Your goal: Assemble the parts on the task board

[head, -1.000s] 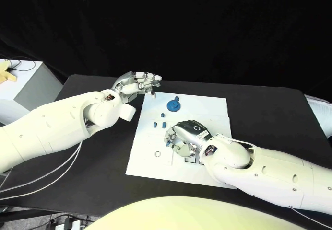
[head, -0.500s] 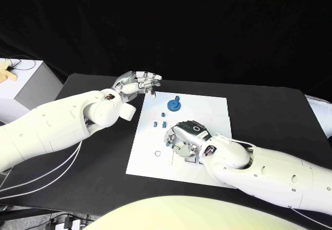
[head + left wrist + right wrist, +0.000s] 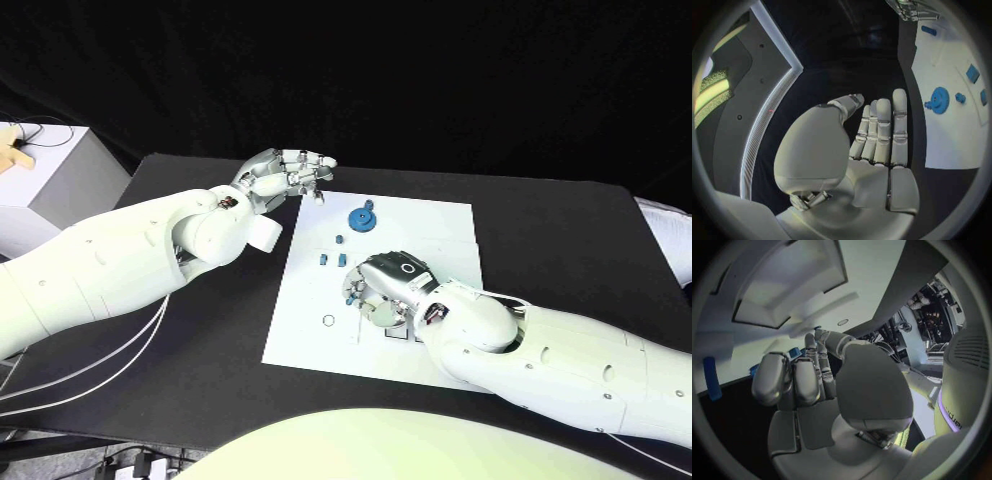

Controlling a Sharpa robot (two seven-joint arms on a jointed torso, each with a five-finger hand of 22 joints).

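Observation:
The white task board (image 3: 433,225) lies mid-table. On its far part sit a blue gear (image 3: 364,216) and a few small blue parts (image 3: 333,260). My right hand (image 3: 384,291) hovers over the board's middle, fingers curled in; a bit of a blue part (image 3: 795,352) shows at its fingertips, and a blue peg (image 3: 712,378) lies beside it. My left hand (image 3: 289,174) hovers over the black table by the board's far left corner. Its fingers (image 3: 882,130) are partly open and hold nothing. The gear (image 3: 940,100) and the board (image 3: 948,135) lie beside that hand.
A white box (image 3: 51,185) stands off the table's left edge. Black table top (image 3: 562,240) lies bare to the right of the board. Drawn outlines (image 3: 329,321) mark the board's near part.

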